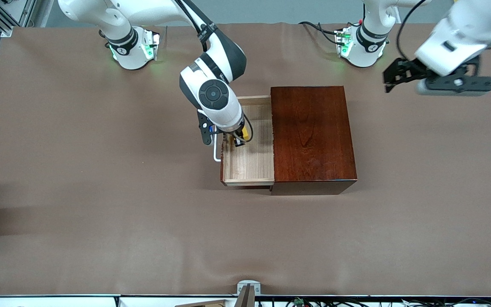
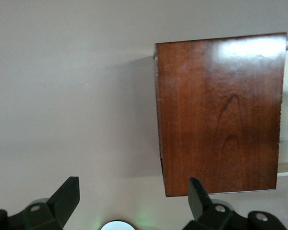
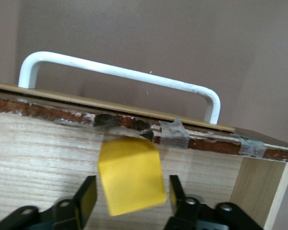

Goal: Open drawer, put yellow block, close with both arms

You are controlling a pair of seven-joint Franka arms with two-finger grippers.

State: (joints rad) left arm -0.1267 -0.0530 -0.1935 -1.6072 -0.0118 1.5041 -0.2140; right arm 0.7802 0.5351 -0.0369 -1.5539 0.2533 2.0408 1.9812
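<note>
No text, label or number can be read in any view. The arm bases carry small dark round marks, and the right arm has a few white letters on a black band, but neither can be made out. The box, the drawer and the block bear no writing at all.
</note>
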